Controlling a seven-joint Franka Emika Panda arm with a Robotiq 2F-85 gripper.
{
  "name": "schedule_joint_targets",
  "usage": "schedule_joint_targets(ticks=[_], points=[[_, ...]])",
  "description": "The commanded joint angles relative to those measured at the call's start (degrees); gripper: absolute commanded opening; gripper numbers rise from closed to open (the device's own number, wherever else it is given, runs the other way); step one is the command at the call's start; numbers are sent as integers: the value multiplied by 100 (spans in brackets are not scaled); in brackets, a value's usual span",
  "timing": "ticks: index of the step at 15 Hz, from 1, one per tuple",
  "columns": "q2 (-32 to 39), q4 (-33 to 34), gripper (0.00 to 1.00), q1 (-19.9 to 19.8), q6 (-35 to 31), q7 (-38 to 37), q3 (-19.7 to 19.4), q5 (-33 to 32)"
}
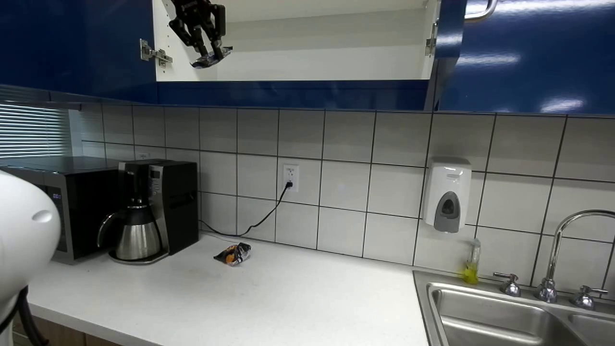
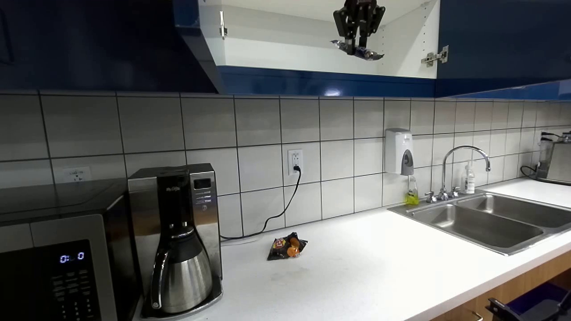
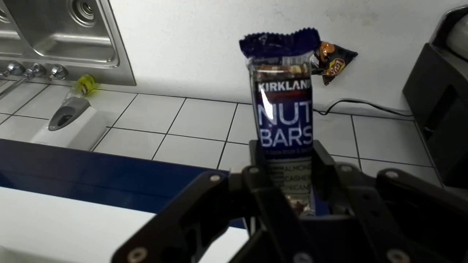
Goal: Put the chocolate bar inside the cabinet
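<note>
The chocolate bar (image 3: pixel 283 95), in a dark blue and clear "Nut Bars" wrapper, is held by my gripper (image 3: pixel 285 157). Its fingers (image 3: pixel 321 160) press on both long sides, and the bar's lower end is partly hidden behind them. Both exterior views have the gripper (image 1: pixel 211 54) high up before the opening of the cabinet (image 1: pixel 288 93), above the level of its blue bottom edge. There the bar (image 2: pixel 370 55) lies crosswise under the fingertips, slightly tilted. The cabinet (image 2: pixel 312 81) stands open, with a white interior. How deep the bar is relative to the opening is hard to tell.
An open blue door (image 1: pixel 81 48) with metal hinges flanks the opening. Below, a small black and orange packet (image 2: pixel 287 246) lies on the white counter, near the coffee machine (image 2: pixel 178 240) and the microwave (image 2: pixel 58 249). A soap dispenser (image 1: pixel 448 194) hangs above the sink (image 1: pixel 490 307).
</note>
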State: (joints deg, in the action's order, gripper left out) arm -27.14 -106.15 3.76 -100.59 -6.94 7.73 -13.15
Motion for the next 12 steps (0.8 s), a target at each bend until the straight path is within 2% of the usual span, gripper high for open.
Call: schedule_joint_targets(ticks=[1,12], points=[[497,654,9,-136,96,-207,145,-208],[1386,1536,9,-80,-116,-572,106,-387]])
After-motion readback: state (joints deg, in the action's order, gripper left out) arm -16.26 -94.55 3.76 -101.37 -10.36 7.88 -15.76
